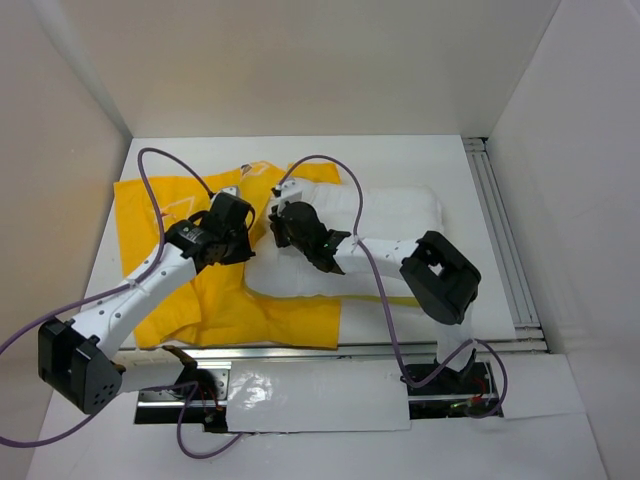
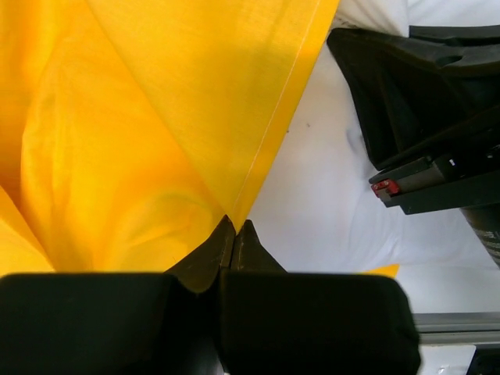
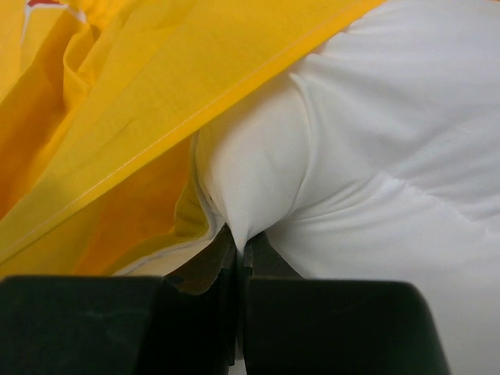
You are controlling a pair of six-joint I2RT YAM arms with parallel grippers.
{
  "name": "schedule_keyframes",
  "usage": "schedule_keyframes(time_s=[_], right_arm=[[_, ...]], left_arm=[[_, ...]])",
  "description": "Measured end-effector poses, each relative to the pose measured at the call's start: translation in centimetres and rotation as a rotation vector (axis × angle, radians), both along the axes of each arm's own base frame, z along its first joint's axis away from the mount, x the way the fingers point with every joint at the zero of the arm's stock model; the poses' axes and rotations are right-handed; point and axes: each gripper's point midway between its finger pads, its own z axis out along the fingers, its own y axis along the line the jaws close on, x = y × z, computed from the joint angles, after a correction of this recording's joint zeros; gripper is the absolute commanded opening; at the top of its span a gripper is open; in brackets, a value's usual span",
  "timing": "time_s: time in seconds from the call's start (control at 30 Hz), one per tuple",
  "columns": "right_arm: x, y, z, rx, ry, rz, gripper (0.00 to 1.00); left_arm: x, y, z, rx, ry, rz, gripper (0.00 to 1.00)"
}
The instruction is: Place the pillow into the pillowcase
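Jaws pinched tight: left gripper [image 2: 234, 238] on pillowcase [image 2: 141, 117] hem, right gripper [image 3: 242, 250] on pillow [image 3: 391, 141] fabric; thin hem may slip, mouth collapses.

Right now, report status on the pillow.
Left hand shut on pillowcase hem. Right hand shut on pillow edge. Pillow mostly outside pillowcase. Nothing blocking.

White walls [image 1: 300, 60] enclose a white table [image 1: 400, 160] edged with metal rails [image 1: 500, 230].

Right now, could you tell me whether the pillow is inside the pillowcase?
Mostly out: the pillow lies bare beside the pillowcase, only one end at the opening.
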Motion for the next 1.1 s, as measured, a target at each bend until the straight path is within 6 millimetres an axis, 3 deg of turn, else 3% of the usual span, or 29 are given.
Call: schedule_keyframes(time_s=[0.23,0.37,0.57,0.9,1.1], right_arm=[[1.0,-0.7,0.2,0.094,0.046,-0.146,0.0],[3.0,0.0,0.2,0.122,0.035,-0.256,0.0],[4.0,-0.1,0.2,0.184,0.069,-0.316,0.0],[7.4,-3.6,0.3,0.306,0.211,-0.33,0.0],[9.0,-6.2,1.3,0.401,0.255,-0.378,0.0]], left_arm=[[0.0,-1.3,0.3,-0.047,-0.002,-0.039,0.0],[-0.2,-2.6,0.5,-0.069,-0.012,-0.081,0.0],[-0.6,-2.0,0.4,-0.045,-0.006,-0.063,0.0],[-0.9,-1.2,0.3,-0.037,-0.01,-0.013,0.0],[-1.9,-2.7,-0.2,-0.063,0.02,-0.068,0.0]])
